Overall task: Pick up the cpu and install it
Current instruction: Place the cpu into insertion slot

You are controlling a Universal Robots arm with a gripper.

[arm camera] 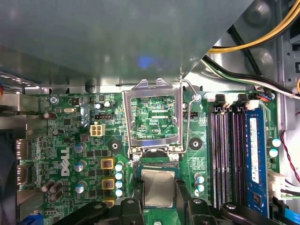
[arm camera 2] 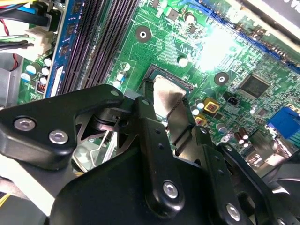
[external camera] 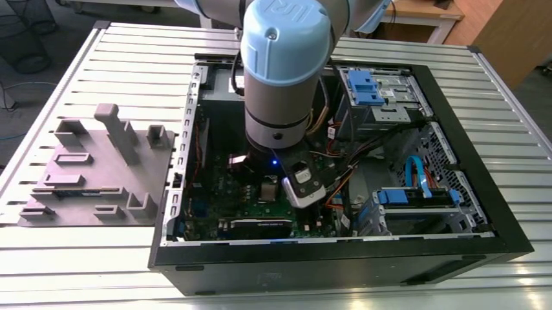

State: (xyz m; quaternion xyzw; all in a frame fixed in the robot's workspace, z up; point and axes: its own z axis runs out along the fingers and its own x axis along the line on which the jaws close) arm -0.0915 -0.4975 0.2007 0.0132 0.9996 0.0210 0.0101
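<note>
The cpu [arm camera: 158, 188], a small silvery square chip, lies over the socket of the green motherboard [arm camera: 70, 140], right below the raised metal socket frame [arm camera: 152, 117]. My gripper [arm camera: 159, 199] stands directly over it, with one black finger [arm camera: 133, 201] against one edge of the chip and the other black finger against the opposite edge. In the second wrist view the cpu [arm camera 2: 165, 93] shows between the same fingers [arm camera 2: 149, 112], level with the socket rim. In the exterior view the gripper [external camera: 274, 187] reaches down into the open computer case [external camera: 466, 161].
Memory slots [arm camera: 227, 150] and a blue stick [arm camera: 255, 150] run beside the socket. Yellow and black cables [arm camera: 253, 33] hang nearby. A grey moulded tray [external camera: 95, 168] sits on the slatted table at the exterior view's left. Blue drive brackets [external camera: 366, 87] fill the case's far side.
</note>
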